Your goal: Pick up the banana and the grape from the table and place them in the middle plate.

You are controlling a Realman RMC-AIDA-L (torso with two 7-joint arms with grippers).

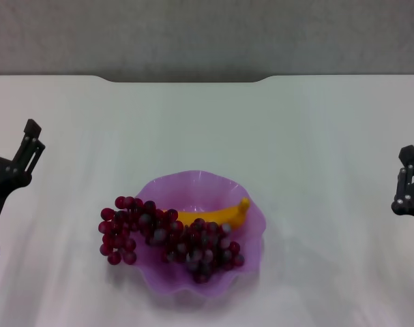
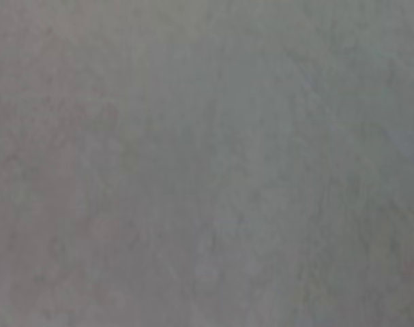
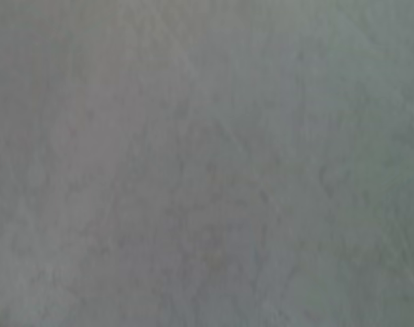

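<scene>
On the white table [image 1: 316, 136], the purple plate [image 1: 251, 228] holds my banana [image 1: 217, 215] with the grape bunch [image 1: 169, 238] on top, its left end hanging over the rim. Both fruits look placed. My left pincer [image 1: 26, 146] and right pincer [image 1: 408, 178] wait far apart at the sides, holding nothing; the left is open, but I cannot tell if the right is. Next I just stay back.

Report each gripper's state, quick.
Left gripper: open, holding nothing, at the table's left edge.
Right gripper: cannot be told, at the right edge, away from the middle plate.
</scene>
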